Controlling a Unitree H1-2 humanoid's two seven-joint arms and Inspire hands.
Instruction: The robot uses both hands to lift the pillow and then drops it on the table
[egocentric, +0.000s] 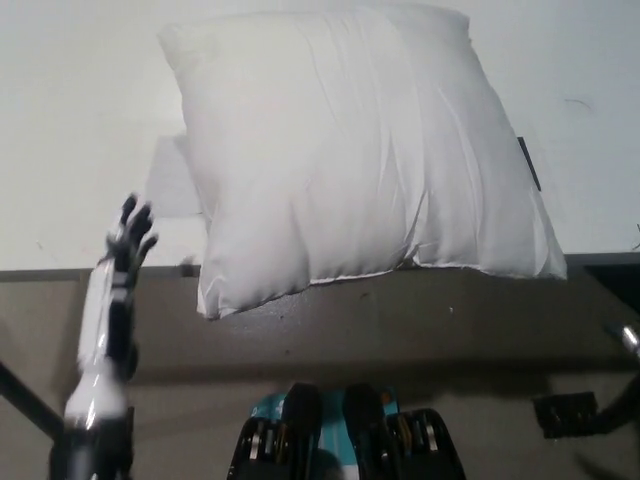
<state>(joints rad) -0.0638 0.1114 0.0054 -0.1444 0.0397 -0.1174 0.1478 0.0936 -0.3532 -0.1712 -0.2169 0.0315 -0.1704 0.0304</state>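
The pillow (360, 160) is seen lying on the white counter (80, 130), its near edge overhanging the counter's front. No robot hand is in contact with it, so the drop is judged complete and nothing further appears outstanding. The left robot hand (125, 245) is raised clear at the lower left, fingers apart and empty — though blurred. The right robot hand is not visible. Below the counter edge, brown floor (450, 350) is shown.

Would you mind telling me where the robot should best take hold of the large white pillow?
Probably by its two side edges, one hand from each side: the large white fabric pillow is wide, soft and overhangs the white table at the front. The white left hand is off it.
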